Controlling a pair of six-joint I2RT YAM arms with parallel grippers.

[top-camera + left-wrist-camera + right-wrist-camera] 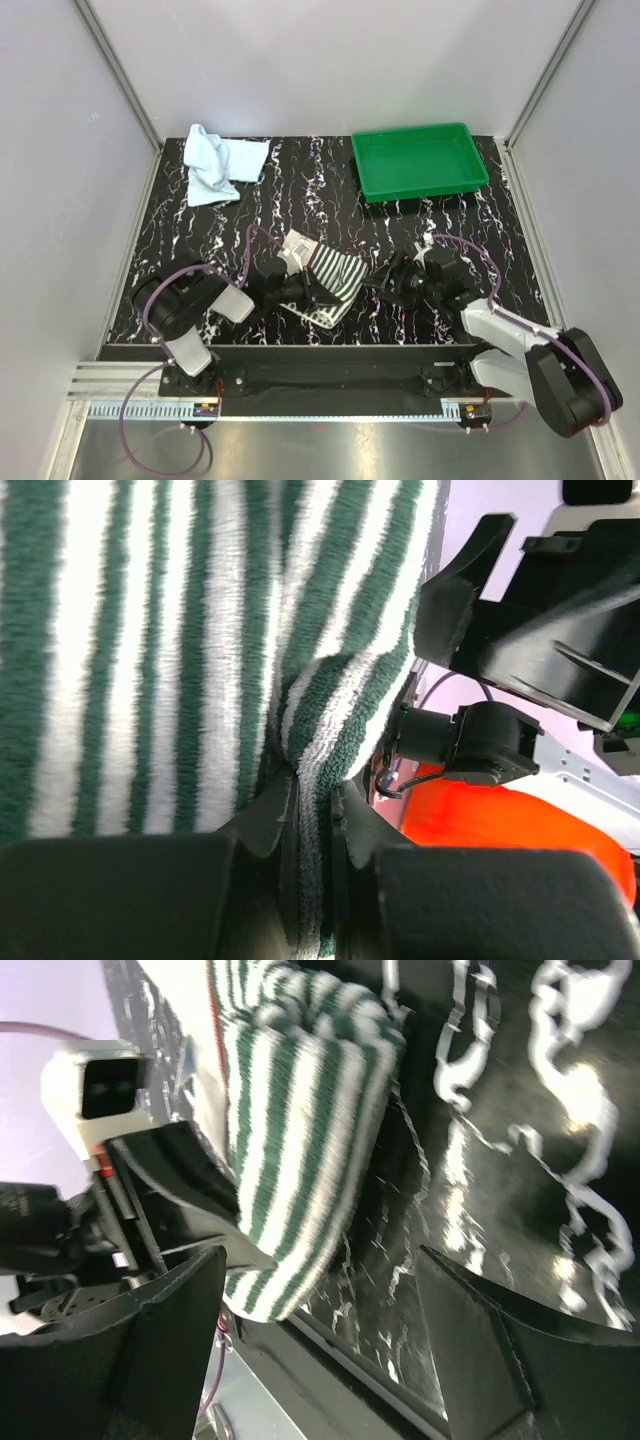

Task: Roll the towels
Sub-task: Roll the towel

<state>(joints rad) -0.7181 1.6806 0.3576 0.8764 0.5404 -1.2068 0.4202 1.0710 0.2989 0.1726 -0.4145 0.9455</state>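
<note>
Green-and-white striped terry cloth towel (pixel 328 280) lay bunched on the black white-veined table (pixel 300 200), near the front edge and between the two arms. Left jaws were clenched on a fold of it. Left wrist view showed the striped pile (pixel 150 650) pinched tight between the pads, which the top view hid under the arm. Right jaws were released, spread wide, just beside the towel and holding nothing. Right wrist view showed the towel as a thick folded wad (pixel 300 1130) with its free end hanging down towards the table. Plain pale blue cloth towel (pixel 220 165) sat crumpled far left, well apart, and the green plastic tray (pixel 412 131) far right; only the top view had these. Judged: towel soft, light, limp, fuzzy rather than slippery, and likely to sag or unroll if let go. Best taken along a hem or corner, pinching all layers.
</note>
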